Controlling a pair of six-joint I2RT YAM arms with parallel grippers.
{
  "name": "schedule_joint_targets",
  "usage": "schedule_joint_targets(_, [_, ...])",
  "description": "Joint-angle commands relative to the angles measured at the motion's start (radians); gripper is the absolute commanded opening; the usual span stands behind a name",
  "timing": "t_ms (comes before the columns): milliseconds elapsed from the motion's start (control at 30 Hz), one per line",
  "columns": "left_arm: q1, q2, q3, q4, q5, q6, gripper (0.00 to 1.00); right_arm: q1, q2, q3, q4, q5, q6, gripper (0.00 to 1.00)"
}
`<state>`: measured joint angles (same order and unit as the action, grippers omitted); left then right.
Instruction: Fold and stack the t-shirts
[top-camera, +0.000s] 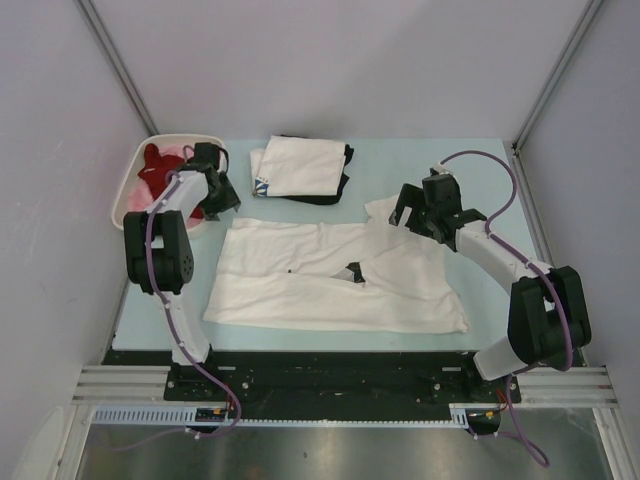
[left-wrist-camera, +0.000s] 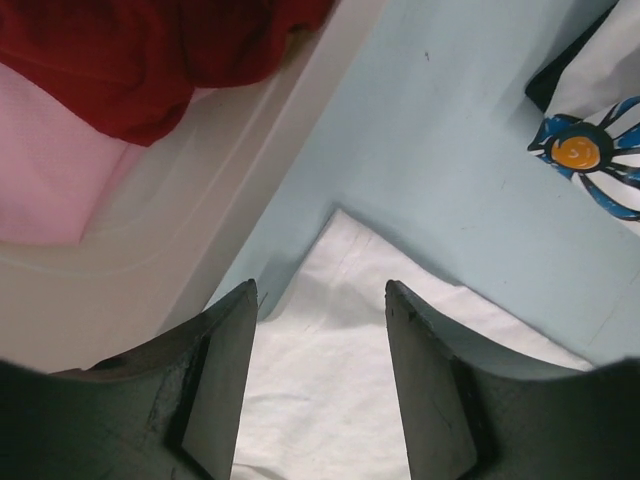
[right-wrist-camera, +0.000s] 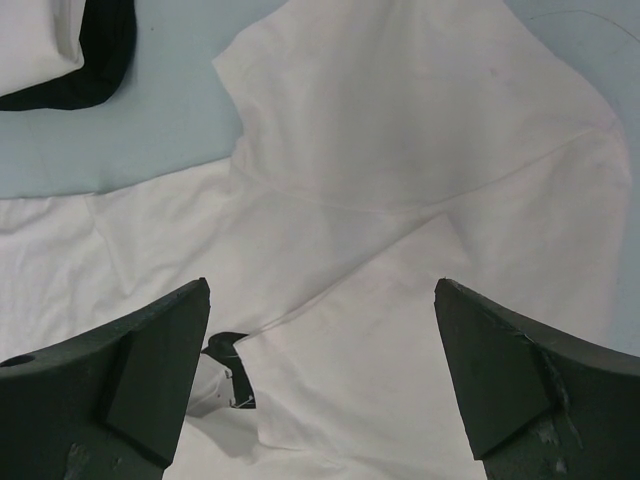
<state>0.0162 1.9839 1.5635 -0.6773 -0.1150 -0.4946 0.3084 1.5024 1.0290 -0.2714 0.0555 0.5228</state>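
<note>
While both arms are reaching out from the near edge, a cream-white t-shirt (top-camera: 330, 280) is lying spread across the middle of the pale blue table (top-camera: 480, 170). Over its far right sleeve the right claw (top-camera: 432, 212) is hovering wide open, gripping nothing. Over its far left corner the left claw (top-camera: 218, 192) is hanging, parted and empty, just beside the white basin (top-camera: 128, 180) that is holding the dark red shirt (top-camera: 158, 165) and the pink shirt (left-wrist-camera: 45, 160). Farther back, a folded white shirt (top-camera: 300, 165) is sitting on a black shirt (top-camera: 345, 172); its blue-and-orange mark (left-wrist-camera: 585, 150) is showing no readable writing.
</note>
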Motion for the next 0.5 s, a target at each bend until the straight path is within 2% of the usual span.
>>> schedule_joint_targets(0, [-0.039,0.05,-0.016,0.007,-0.087,0.057,0.58,0.001,0.001,0.037,0.012,0.023,-0.01,1.0])
schedule_joint_targets(100, [-0.067,0.078,0.004,-0.014,-0.127,0.067,0.52,0.003,0.012,0.037,0.008,0.02,-0.017,1.0])
schedule_joint_targets(233, [-0.093,0.093,0.015,-0.016,-0.196,0.073,0.52,0.0,0.031,0.037,0.011,0.017,-0.023,1.0])
schedule_joint_targets(467, [-0.101,0.138,0.056,-0.031,-0.236,0.08,0.52,-0.005,0.041,0.031,0.026,0.0,-0.024,1.0])
